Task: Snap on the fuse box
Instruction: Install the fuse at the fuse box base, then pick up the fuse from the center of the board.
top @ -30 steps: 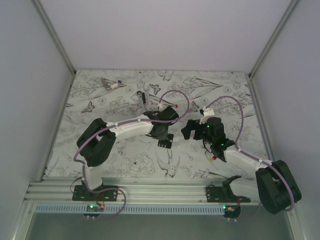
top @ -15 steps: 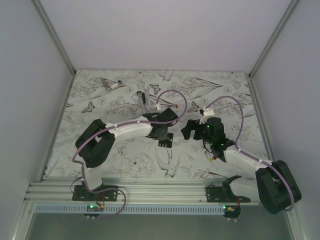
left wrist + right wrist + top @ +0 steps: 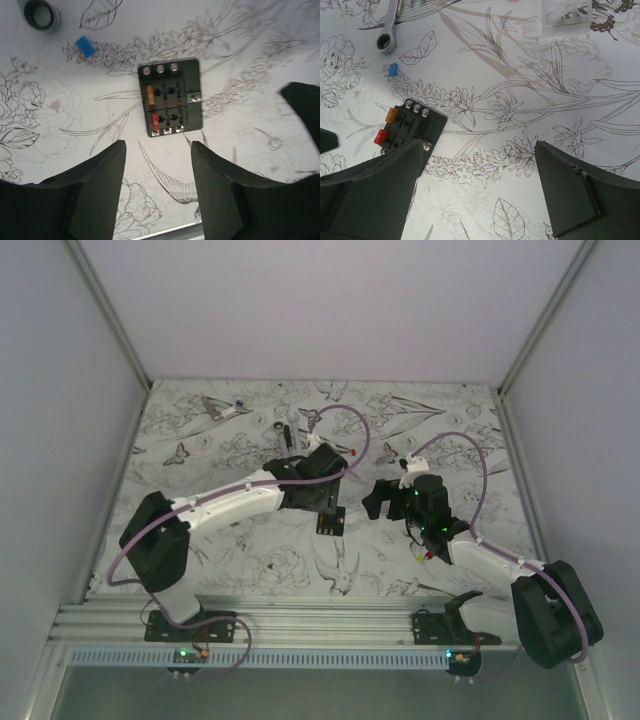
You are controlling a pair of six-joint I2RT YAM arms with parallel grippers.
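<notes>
Hovering above the small black squarish plastic fuse box [image 3: 172,97], the left gripper [image 3: 158,150] has its two dark fingers [image 3: 107,175] parted with nothing between them: released, empty. In the left wrist view the fuse box lies flat on the white floral-print table cover [image 3: 260,45], at 12 o'clock from the gap and clear of both fingers. An orange fuse [image 3: 150,91] and a red fuse [image 3: 155,118] are seated in its top face, with three silver screws [image 3: 160,70] along one end.

In the top view the fuse box sits near the table's middle, at 6 o'clock just under the left wrist. The right gripper [image 3: 378,500] is near it at about 2 o'clock, not touching. The right gripper's claw is spread wide and holds nothing. In the right wrist view the fuse box is at 10 o'clock from the gap, with one corner hidden behind the claw's 9 o'clock finger; contact there cannot be told.

A small loose blue fuse [image 3: 393,69] lies on the cover at 11 o'clock from the box, apart from it. The grey metal wrench [image 3: 386,42], ring end showing, is further out the same way. A clear plastic lid [image 3: 566,15] sits at 1 o'clock at the frame's edge, well apart from the box.
</notes>
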